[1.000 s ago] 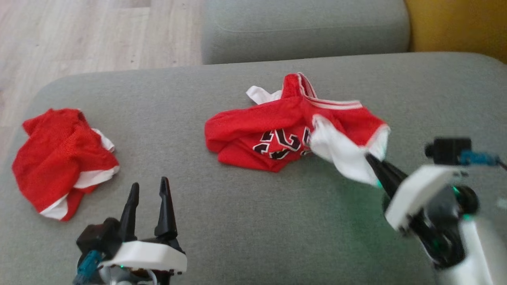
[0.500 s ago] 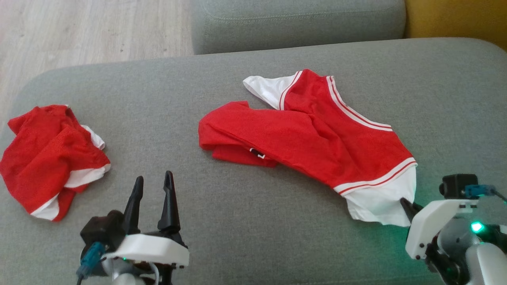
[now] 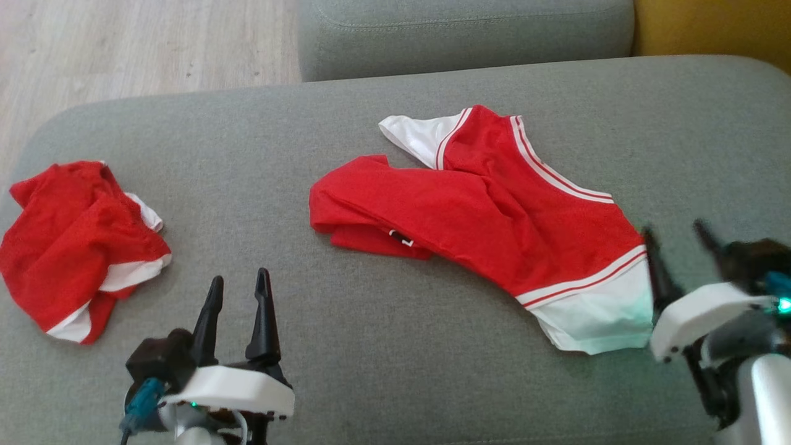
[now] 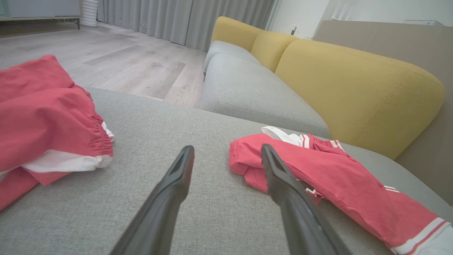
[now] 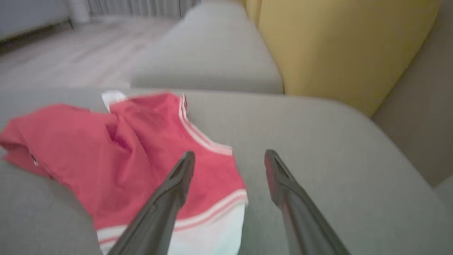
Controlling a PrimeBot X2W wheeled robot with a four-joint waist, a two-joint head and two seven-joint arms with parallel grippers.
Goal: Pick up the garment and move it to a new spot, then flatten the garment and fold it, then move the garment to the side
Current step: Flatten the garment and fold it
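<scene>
Your garment [image 3: 494, 216], a red jersey with white striped trim, lies on the grey cushion [image 3: 371, 358] near the middle of the head view. It runs from a bunched red fold at 9 o'clock to a flat white hem at 4 o'clock, with a white flap sticking out at 12 o'clock.

Just beside that hem, at the garment's 3 o'clock, your right gripper [image 3: 673, 230] stands with its fingers spread wide and nothing between them. It is blurred, so you cannot tell whether the near finger brushes the cloth. In the right wrist view the jersey [image 5: 124, 159] shows past the left finger.

Your left gripper [image 3: 240, 277] hangs at the garment's 8 o'clock, well apart from it, fingers parted and empty.

A second crumpled red garment [image 3: 80, 247] sits at the cushion's 9 o'clock edge. A grey sofa seat [image 3: 463, 31] lies at 12 o'clock, with a yellow backrest [image 4: 354, 88] beside it and wood floor [image 3: 123, 43] at 11 o'clock.
</scene>
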